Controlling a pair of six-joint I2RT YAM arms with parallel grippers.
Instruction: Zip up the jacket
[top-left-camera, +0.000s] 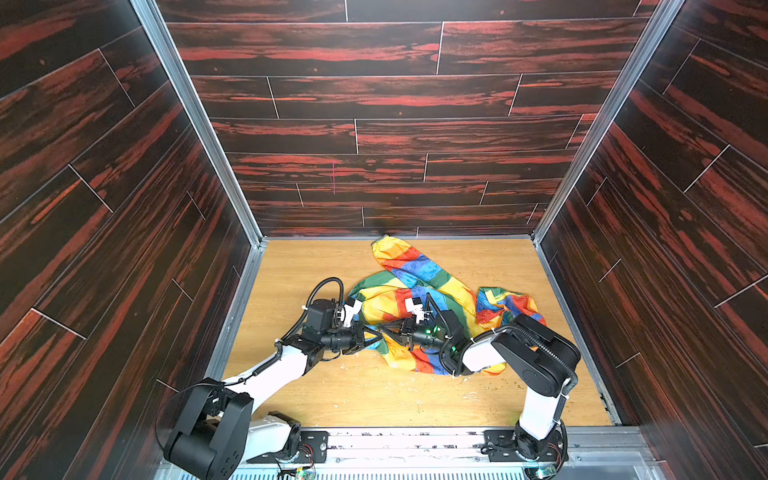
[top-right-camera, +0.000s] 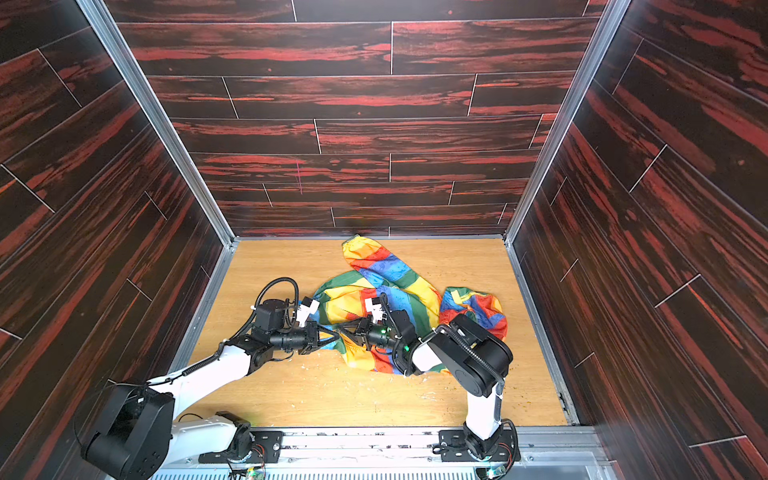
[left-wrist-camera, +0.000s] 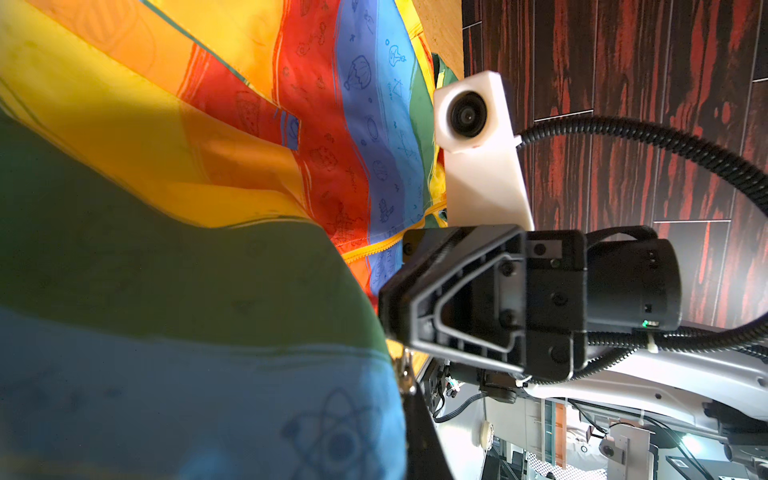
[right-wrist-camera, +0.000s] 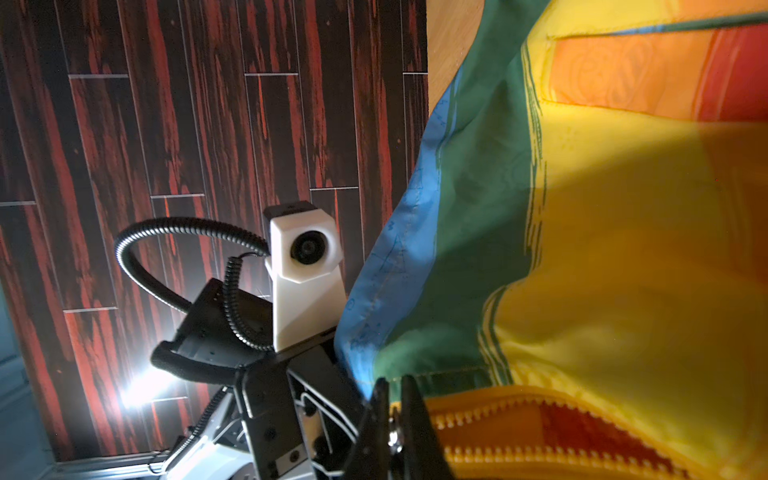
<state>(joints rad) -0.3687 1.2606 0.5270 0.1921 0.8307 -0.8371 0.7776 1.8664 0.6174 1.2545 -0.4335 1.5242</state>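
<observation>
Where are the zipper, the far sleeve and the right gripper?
zipper (right-wrist-camera: 490, 411): right wrist view, on a row of yellow teeth.
sleeve (top-left-camera: 419, 268): a top view, on the blue patch near its middle.
right gripper (right-wrist-camera: 395, 390): right wrist view, between its closed fingertips at the zipper's end.

Dark planks with red grain clad the back wall (top-left-camera: 395, 124) and both side walls (top-left-camera: 83, 174) – joints show as thin pale lines. Bare metal posts (top-left-camera: 201, 120) stand in the corners. The floor (top-left-camera: 316, 262) is light wood, flecked white near the front rail (top-left-camera: 415, 440); a bright glare (right-wrist-camera: 141, 388) lies on one wall
</observation>
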